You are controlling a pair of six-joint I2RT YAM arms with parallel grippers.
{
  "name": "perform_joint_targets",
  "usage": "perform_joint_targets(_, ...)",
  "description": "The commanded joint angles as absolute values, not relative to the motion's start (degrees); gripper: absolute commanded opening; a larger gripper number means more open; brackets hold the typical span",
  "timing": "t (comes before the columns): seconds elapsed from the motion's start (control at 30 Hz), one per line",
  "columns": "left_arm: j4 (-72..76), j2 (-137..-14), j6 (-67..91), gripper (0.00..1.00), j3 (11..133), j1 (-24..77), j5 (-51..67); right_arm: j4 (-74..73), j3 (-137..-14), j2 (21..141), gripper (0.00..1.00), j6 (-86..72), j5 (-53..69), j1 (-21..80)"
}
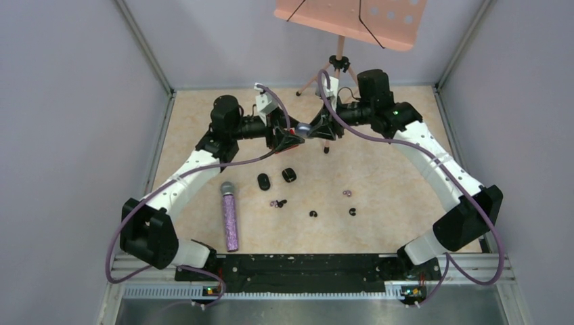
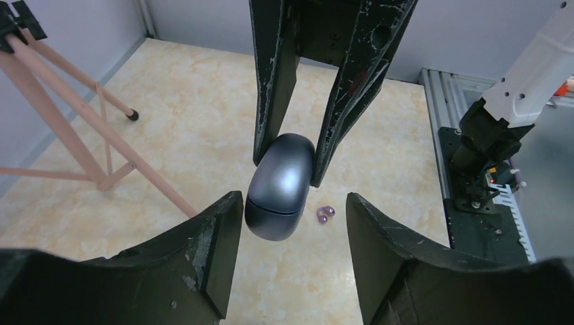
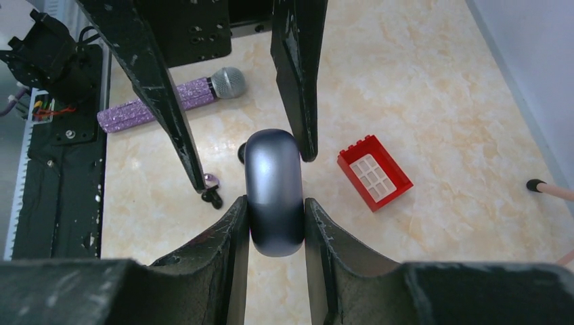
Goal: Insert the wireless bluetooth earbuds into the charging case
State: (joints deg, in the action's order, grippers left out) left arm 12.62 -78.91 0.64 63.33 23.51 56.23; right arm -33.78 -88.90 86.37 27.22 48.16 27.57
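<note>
Two grippers: they are meeting tip to tip above the middle of the table, each showing black, scuffed, wedge-shaped fingers.
Right gripper (image 3: 274,201): it is clamping both fingers flat against the sides of the charging case (image 3: 273,169) and holding it up off the table.
Left gripper (image 2: 292,198): it is standing spread wide around the opposite end of the case. One finger is lying against or just beside the shell, and the other is keeping well apart from it.
Charging case: it is hanging in the air between the two grippers. It is showing a smooth, rounded, satin-grey oval shell with a thin seam running round it.
Purple earbuds (image 1: 346,193): these tiny, glossy beans are lying loose on the table, nearer the arm bases than the case.
Black earbuds (image 1: 313,214): these small curled specks are lying scattered near the purple ones.
Black oval cases (image 1: 263,181): the pair is lying side by side between the grippers and the earbuds.
Microphone (image 1: 229,217): it is lying on the left side, showing a glittery purple handle and a grey mesh head.
Red block (image 3: 374,169): this boxy plastic brick with a white grid inside is resting near the held case.
Table (image 1: 392,176): it is showing a glossy, cream, marbled top.
Music stand (image 1: 352,17): it is standing at the far edge with a pink perforated tray and thin tripod legs.
</note>
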Motion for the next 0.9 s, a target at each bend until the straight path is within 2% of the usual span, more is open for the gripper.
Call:
perform_joint_targets(0.0, 19.0, -82.0, 6.1, 0.61, 65.9, 23.6, 61.0, -29.6, -89.8, 84.2, 0.0, 26.1, 51.0, 27.7)
perform_joint_targets(0.27, 20.2, -83.5, 6.6, 0.53, 66.4, 23.6, 62.3, -29.7, -90.1, 84.3, 0.0, 26.1, 50.1, 27.7)
perform_joint_targets(0.53, 20.2, -85.4, 7.6, 0.22, 68.1, 23.6, 64.0, -31.9, -91.3, 85.6, 0.02, 27.5, 49.6, 27.8)
perform_joint_targets(0.6, 20.7, -86.1, 8.2, 0.11, 68.4, 23.5, 64.9, -33.6, -92.7, 86.3, 0.07, 27.6, 49.4, 27.7)
perform_joint_targets(0.67, 24.6, -87.2, 10.0, 0.01, 67.7, 23.3, 67.5, -35.5, -94.8, 87.3, 0.16, 26.9, 48.6, 27.8)
perform_joint_targets(0.77, 35.4, -88.5, 15.9, 0.0, 65.6, 23.0, 70.0, -37.3, -97.4, 88.5, 0.26, 25.3, 45.5, 27.7)
perform_joint_targets(0.87, 39.3, -89.2, 17.2, 0.0, 64.8, 23.0, 70.2, -39.6, -100.1, 89.6, 0.29, 24.9, 43.6, 27.2)
